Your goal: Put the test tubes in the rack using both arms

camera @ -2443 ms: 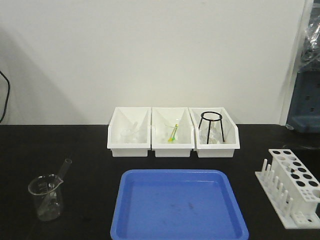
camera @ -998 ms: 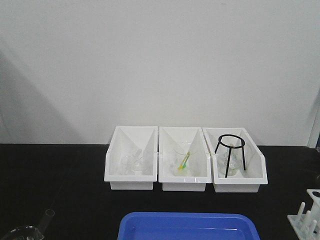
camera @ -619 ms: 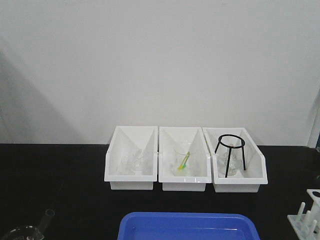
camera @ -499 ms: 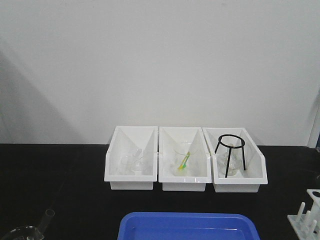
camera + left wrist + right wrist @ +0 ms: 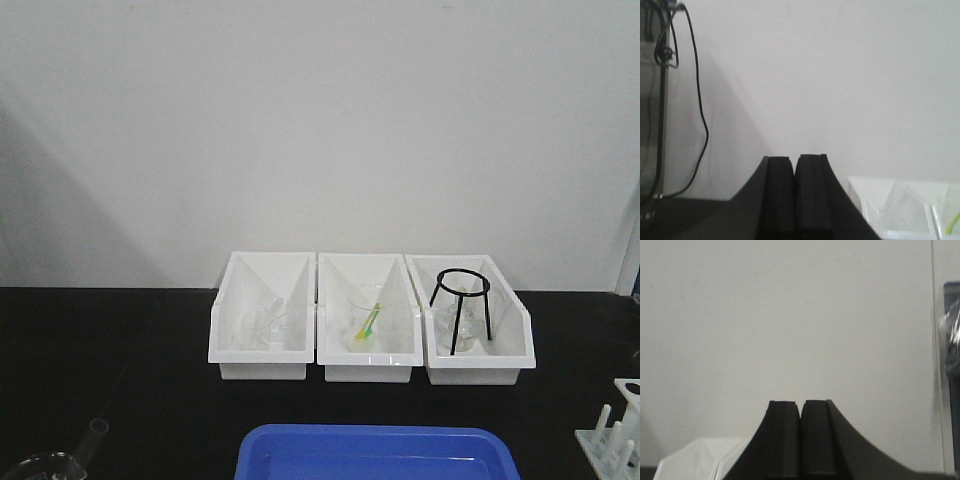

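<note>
Leaning in the clear beaker (image 5: pixel 38 464), one test tube (image 5: pixel 94 434).

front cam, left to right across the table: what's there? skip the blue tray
beaker with a test tube leaning out of it → left bin → middle bin holding the yellow-green dropper → right bin holding the black tripod ring → rack, cut off at the right edge

The rack (image 5: pixel 610 445), beaker (image 5: pixel 38 464) and blue tray (image 5: pixel 375 455) are cut off by the edges.
</note>
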You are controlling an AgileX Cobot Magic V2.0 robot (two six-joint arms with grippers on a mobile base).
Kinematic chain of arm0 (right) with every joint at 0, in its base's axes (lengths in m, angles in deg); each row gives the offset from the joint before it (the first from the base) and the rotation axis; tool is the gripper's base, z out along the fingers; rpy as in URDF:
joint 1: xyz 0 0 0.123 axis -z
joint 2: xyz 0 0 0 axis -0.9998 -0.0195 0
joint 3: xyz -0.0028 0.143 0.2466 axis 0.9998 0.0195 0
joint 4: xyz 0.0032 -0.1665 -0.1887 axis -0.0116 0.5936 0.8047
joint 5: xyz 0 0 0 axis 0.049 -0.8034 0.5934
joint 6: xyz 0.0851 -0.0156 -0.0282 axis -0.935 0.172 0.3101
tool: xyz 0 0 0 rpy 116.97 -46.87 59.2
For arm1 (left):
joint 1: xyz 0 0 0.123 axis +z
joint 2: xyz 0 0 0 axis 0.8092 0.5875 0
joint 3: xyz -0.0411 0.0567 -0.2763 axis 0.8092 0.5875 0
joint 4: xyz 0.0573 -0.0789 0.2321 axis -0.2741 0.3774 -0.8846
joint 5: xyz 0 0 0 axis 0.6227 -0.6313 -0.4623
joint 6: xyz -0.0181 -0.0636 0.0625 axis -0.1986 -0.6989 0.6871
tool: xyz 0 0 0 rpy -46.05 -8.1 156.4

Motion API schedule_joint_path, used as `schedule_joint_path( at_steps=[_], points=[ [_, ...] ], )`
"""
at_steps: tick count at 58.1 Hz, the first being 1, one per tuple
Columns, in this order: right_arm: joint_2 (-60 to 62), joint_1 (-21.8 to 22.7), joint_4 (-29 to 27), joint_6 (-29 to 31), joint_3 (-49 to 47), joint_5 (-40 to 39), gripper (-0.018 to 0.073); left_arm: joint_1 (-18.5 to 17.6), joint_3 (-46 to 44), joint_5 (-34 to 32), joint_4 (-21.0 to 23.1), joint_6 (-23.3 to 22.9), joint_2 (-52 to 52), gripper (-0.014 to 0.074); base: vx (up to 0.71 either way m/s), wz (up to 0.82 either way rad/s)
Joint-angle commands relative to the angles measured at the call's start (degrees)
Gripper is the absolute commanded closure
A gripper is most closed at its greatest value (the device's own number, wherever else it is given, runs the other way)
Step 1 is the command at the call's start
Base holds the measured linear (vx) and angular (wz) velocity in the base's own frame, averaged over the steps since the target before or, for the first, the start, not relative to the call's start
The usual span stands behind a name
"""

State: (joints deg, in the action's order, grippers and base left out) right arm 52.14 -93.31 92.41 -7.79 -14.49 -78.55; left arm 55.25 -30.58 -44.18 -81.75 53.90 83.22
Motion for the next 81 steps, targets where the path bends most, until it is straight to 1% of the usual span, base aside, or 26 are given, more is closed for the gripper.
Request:
schedule_joint_path(
  at_steps=[1,3,7,8,11,14,17,21,28,32,40,45,51,55,62,64,68,73,76,81],
  points=[
    [-4.39,-0.02,0.11,1.44,-10.15,-1.59,0.0567,0.09,-10.54,-1.92,0.46,-1.29,3.07,0.0617,0.00,0.00],
    [-6.41,-0.02,0.11,2.04,-13.80,-0.75,0.0567,0.09,-15.39,0.10,0.25,-0.71,5.74,0.0617,0.00,0.00],
    [-11.62,-0.02,0.21,3.56,-20.05,0.65,0.0567,0.09,-21.76,1.87,-0.03,1.04,11.03,0.0617,0.00,0.00],
    [-12.88,-0.02,0.21,3.73,-21.35,0.75,0.0567,0.09,-24.06,2.41,-0.03,1.90,13.89,0.0617,0.00,0.00],
    [-17.88,-0.02,0.21,3.83,-25.55,0.59,0.0567,0.09,-28.40,3.31,-0.03,3.42,18.27,0.0617,0.00,0.00],
    [-21.50,-0.02,0.29,3.97,-29.16,-0.16,0.0567,0.09,-33.36,3.82,0.04,4.45,23.75,0.0617,0.00,0.00],
    [-25.51,-0.02,0.28,4.01,-32.10,-1.25,0.0567,0.09,-35.86,3.61,0.04,4.98,27.26,0.0617,0.00,0.00],
    [-30.07,-0.02,0.28,4.08,-34.99,-3.15,0.0567,-0.10,-39.94,1.90,0.04,5.07,31.34,0.0617,0.00,0.00],
    [-36.58,-0.02,0.11,3.76,-37.57,-6.38,0.0567,-0.10,-42.77,0.62,0.04,4.04,35.46,0.0617,0.00,0.00],
    [-39.38,-0.02,0.01,2.45,-37.57,-8.11,0.0567,-0.10,-43.20,0.12,0.04,4.03,37.28,0.0616,0.00,0.00],
    [-42.48,-0.02,0.01,1.32,-37.57,-8.16,0.0565,-0.10,-43.20,0.08,0.04,4.22,39.51,0.0604,0.00,0.00],
    [-43.00,-0.02,0.01,1.32,-37.57,-7.61,0.0559,-0.10,-43.20,0.13,0.04,4.22,40.35,0.0577,0.00,0.00],
    [-43.00,-0.02,0.06,1.32,-37.57,-6.82,0.0533,-0.10,-43.20,0.63,0.04,4.22,41.45,0.0515,0.00,0.00],
    [-43.00,-0.02,0.06,1.32,-37.57,-6.03,0.0498,-0.10,-43.20,1.18,0.04,4.22,41.64,0.0458,0.00,0.00],
    [-43.00,-0.02,0.06,1.32,-37.57,-4.27,0.0389,-0.10,-43.20,2.44,0.04,4.72,42.81,0.0319,0.00,0.00],
    [-43.00,-0.02,0.06,1.32,-37.57,-3.82,0.0330,-0.10,-43.20,2.65,0.04,5.46,42.89,0.0271,0.00,0.00],
    [-43.00,-0.02,0.06,1.32,-37.57,-3.09,0.0239,-0.10,-43.20,2.63,0.04,7.77,43.90,0.0174,0.00,0.00],
    [-43.00,-0.02,0.06,1.32,-37.57,-2.88,0.0094,-0.10,-43.20,2.17,0.04,10.55,44.73,0.0086,0.00,0.00],
    [-43.00,-0.02,0.06,1.32,-37.57,-3.00,0.0022,-0.10,-43.20,2.23,0.04,11.39,45.62,0.0052,0.00,0.00],
    [-43.00,-0.02,0.06,1.37,-37.57,-3.22,-0.0066,-0.10,-43.20,1.86,0.17,10.62,46.69,0.0014,0.00,0.00]
  ],
)
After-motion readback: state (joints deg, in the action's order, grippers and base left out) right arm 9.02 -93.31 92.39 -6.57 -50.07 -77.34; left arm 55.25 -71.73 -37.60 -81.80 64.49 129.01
